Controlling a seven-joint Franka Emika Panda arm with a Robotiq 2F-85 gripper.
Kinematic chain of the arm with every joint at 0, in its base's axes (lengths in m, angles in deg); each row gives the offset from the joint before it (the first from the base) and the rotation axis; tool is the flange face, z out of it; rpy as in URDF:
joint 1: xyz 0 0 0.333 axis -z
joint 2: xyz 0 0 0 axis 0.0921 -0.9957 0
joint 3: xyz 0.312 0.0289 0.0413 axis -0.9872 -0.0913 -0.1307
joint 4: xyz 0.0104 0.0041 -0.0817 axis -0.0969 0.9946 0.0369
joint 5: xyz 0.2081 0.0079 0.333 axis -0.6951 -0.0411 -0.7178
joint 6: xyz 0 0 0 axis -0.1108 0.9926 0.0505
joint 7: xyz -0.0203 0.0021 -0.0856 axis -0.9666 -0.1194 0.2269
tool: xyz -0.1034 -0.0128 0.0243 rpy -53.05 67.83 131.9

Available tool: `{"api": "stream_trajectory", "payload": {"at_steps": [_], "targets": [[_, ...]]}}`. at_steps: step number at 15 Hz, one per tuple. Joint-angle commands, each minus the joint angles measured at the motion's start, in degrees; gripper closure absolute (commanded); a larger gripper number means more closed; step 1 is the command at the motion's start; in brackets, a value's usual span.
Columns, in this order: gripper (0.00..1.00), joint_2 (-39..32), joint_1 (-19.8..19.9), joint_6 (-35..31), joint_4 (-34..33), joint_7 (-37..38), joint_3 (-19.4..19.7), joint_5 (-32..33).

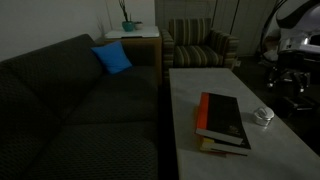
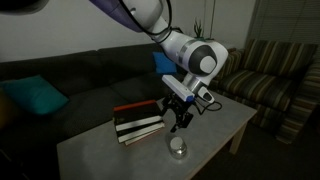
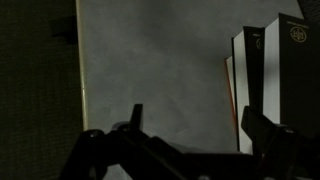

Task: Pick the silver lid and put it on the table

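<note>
A small round shiny silver lid (image 2: 178,147) sits on the pale table (image 2: 110,150), near the front edge, just beside a stack of books (image 2: 140,122). It also shows in an exterior view (image 1: 263,116), right of the books (image 1: 222,120). I cannot tell the lid apart from any container under it. My gripper (image 2: 179,122) hangs a little above the lid, close to the books' end, open and empty. In the wrist view the two dark fingers (image 3: 195,115) stand apart over bare table top (image 3: 150,60), with the books (image 3: 265,70) at the right. The lid is out of the wrist view.
A dark sofa (image 1: 70,110) with a blue cushion (image 1: 112,58) runs along one long side of the table. A striped armchair (image 1: 200,45) and a small wooden side table with a plant (image 1: 130,30) stand beyond the far end. The robot arm (image 1: 290,40) reaches in from the side.
</note>
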Motion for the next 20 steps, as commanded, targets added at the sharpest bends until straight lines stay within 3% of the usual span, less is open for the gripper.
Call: {"api": "stream_trajectory", "payload": {"at_steps": [1,4,7,8,15,20], "targets": [[0.00,-0.1,-0.1,-0.2,0.0,0.0,0.0,0.0],[0.00,0.0,-0.3,-0.6,-0.2,1.5,0.1,-0.4],[0.00,-3.6,-0.6,-2.8,-4.8,13.1,-0.2,-2.6],[0.00,-0.5,-1.1,-6.4,1.0,16.1,0.2,-3.0],[0.00,-1.1,-1.7,-16.2,5.1,36.9,2.3,-4.1],[0.00,-1.1,-1.6,-14.6,4.6,38.1,2.3,-2.7]]}}
